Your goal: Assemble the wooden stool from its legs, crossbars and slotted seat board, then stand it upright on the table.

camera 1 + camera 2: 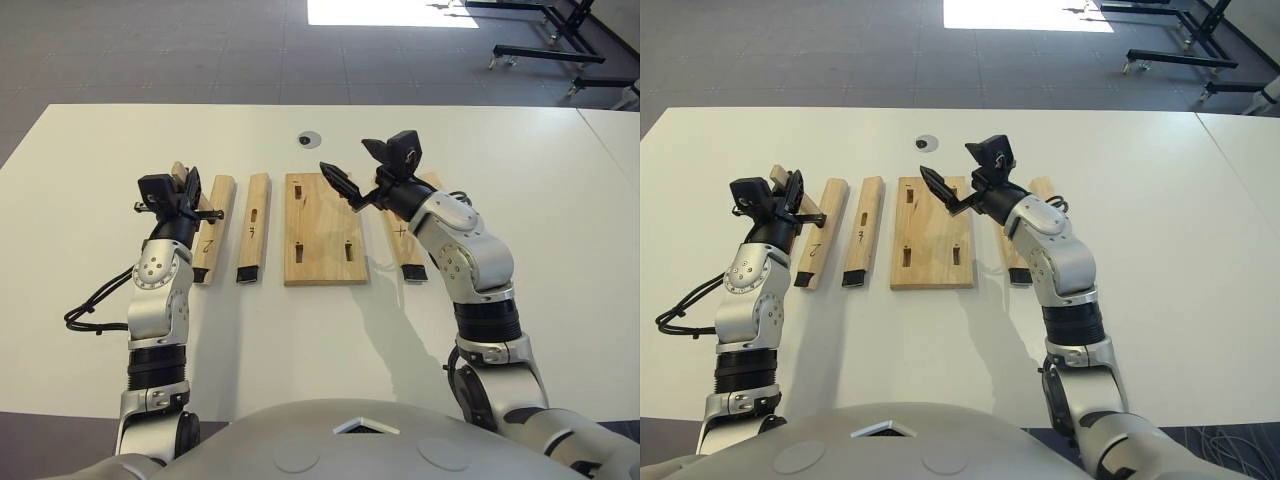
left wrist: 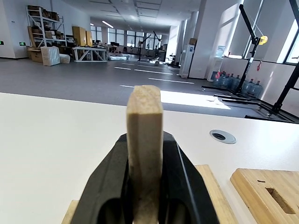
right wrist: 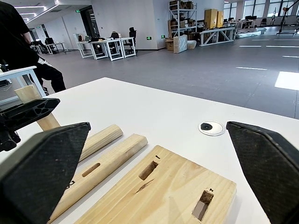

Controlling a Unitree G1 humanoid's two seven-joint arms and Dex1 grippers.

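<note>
The left end effector [image 1: 182, 192] is clamped on a short wooden bar [image 2: 145, 140] that stands up between its fingers. Just to its right, a slotted leg [image 1: 216, 228] and a second leg [image 1: 254, 228] lie side by side on the tabletop [image 1: 100, 160]. The right end effector [image 1: 362, 170] is spread wide and holds nothing. It hangs over the far right corner of the flat seat board [image 1: 320, 240]. A third leg [image 1: 408, 258] lies under its wrist. Beyond it is a round cable port [image 1: 309, 139].
</note>
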